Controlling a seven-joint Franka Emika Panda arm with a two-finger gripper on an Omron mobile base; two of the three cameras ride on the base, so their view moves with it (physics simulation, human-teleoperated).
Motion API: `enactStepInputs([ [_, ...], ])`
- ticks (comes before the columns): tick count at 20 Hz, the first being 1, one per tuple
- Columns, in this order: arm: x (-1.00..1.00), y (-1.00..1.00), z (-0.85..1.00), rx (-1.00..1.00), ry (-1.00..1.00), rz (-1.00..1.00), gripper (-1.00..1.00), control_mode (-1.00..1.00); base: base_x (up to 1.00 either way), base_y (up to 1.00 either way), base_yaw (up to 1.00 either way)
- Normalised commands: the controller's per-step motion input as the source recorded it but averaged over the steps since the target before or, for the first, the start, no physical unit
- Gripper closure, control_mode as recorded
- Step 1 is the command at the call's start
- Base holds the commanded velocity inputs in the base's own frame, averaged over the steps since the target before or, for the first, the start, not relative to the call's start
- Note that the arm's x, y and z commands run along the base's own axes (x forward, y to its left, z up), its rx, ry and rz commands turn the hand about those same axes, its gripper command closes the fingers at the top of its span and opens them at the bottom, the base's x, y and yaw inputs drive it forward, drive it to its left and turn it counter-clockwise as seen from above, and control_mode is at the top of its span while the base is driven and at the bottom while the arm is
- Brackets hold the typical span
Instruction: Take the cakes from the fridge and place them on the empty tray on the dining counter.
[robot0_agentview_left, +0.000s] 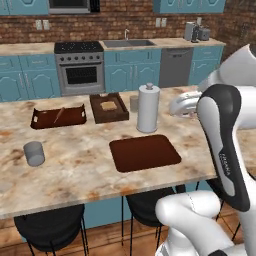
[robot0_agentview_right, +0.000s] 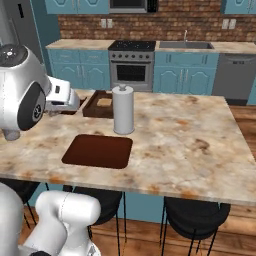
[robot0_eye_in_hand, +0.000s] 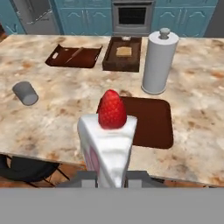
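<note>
From the left base view I see the empty tray (robot0_agentview_left: 145, 152) bare on the dining counter (robot0_agentview_left: 75, 165), ahead of my arm. The right base view shows it near the counter's front edge. In the hand view my gripper (robot0_eye_in_hand: 109, 177) pinches a cake (robot0_eye_in_hand: 107, 146) upright; the tray lies ahead, slightly right.

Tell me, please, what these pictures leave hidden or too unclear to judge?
- Pincer: in the hand view, the cake it is shut on covers the fingertips' contact.
- Handled tray: in the right base view, the arm hides its left end.
- Handled tray: in the left base view, the thin item on it is too small to identify.
- Stools: counter hides their seats' far sides.
</note>
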Motion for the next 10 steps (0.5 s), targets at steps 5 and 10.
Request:
enactStepInputs([
  [5,0.85,0.03,-0.61,0.0,0.23,0.21,1.0,-1.0,0.0,0.0,0.0],
  [10,0.77,0.0,-0.66,0.0,0.04,0.28,1.0,-1.0,0.0,0.0,0.0],
])
